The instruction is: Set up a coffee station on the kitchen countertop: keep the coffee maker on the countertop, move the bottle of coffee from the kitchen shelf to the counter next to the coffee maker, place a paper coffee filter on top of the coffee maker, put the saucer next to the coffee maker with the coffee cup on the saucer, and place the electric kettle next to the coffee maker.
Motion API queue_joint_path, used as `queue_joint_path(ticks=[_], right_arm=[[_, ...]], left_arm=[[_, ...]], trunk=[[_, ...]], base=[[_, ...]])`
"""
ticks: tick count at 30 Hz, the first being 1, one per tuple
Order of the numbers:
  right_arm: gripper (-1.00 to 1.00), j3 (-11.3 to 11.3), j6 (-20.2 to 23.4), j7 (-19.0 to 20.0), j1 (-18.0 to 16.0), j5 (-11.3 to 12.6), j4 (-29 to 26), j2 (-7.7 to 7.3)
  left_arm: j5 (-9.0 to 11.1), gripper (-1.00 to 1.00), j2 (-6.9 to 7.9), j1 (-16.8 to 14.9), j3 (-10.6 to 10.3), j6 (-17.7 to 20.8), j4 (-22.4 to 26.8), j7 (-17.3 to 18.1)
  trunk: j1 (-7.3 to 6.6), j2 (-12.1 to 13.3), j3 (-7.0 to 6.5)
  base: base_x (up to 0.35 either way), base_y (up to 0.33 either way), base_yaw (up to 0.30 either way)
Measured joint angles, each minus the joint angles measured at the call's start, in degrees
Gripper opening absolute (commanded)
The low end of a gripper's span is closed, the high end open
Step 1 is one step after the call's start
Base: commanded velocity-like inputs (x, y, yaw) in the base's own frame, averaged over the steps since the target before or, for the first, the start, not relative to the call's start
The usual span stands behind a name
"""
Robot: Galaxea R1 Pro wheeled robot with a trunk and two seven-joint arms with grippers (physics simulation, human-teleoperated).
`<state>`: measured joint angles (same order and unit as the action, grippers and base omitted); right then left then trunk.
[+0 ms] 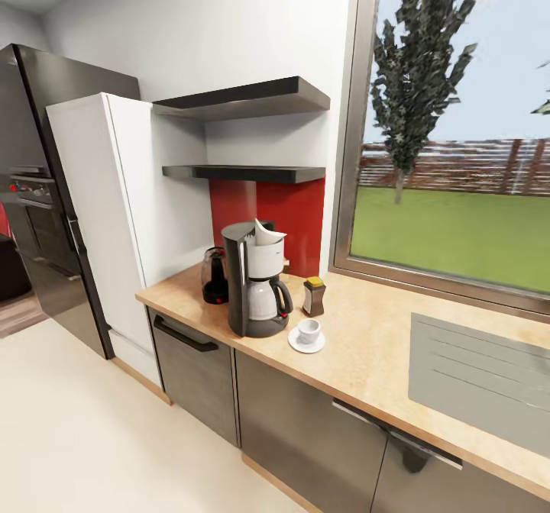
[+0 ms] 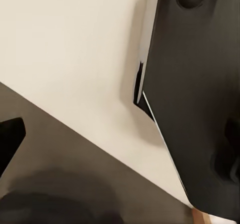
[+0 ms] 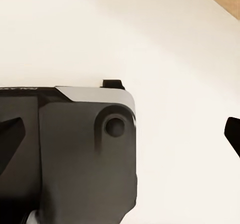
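Observation:
In the head view the coffee maker (image 1: 256,288) stands on the kitchen countertop (image 1: 359,360) with the white paper coffee filter (image 1: 268,233) resting on its top. The electric kettle (image 1: 215,275) sits just behind and left of it, by the wall. Right of the machine stands the bottle of coffee (image 1: 314,296). In front of the bottle, the coffee cup (image 1: 308,330) rests on the saucer (image 1: 306,343). The kitchen shelf (image 1: 244,172) above is bare. My left gripper (image 2: 120,144) and right gripper (image 3: 120,136) hang open over pale floor, nothing between their fingers.
A white tall cabinet (image 1: 107,215) ends the counter on the left, with a black oven unit beyond it. A grey drainboard (image 1: 481,379) lies in the counter at right, under a large window (image 1: 458,139). Both wrist views catch my dark base (image 3: 85,154) over cream floor (image 1: 84,437).

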<state>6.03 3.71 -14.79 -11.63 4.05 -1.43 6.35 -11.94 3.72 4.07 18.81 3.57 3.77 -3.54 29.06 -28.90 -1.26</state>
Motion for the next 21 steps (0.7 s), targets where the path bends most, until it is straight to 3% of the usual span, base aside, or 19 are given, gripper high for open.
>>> queue_joint_path(ticks=[8,21], right_arm=[[1.00,0.03,-1.15,0.05,0.01,0.14,-0.26,-3.09],[1.00,0.01,-7.05,0.20,0.04,0.18,-0.49,-3.41]], left_arm=[[-0.20,1.00,0.00,0.00,-0.21,0.42,0.04,0.05],[-0.14,1.00,-0.01,-0.01,-0.28,0.35,0.06,-0.17]], trunk=[[0.00,0.00,0.00],[0.00,0.00,0.00]], base=[[0.000,0.000,0.000],[0.000,0.000,0.000]])
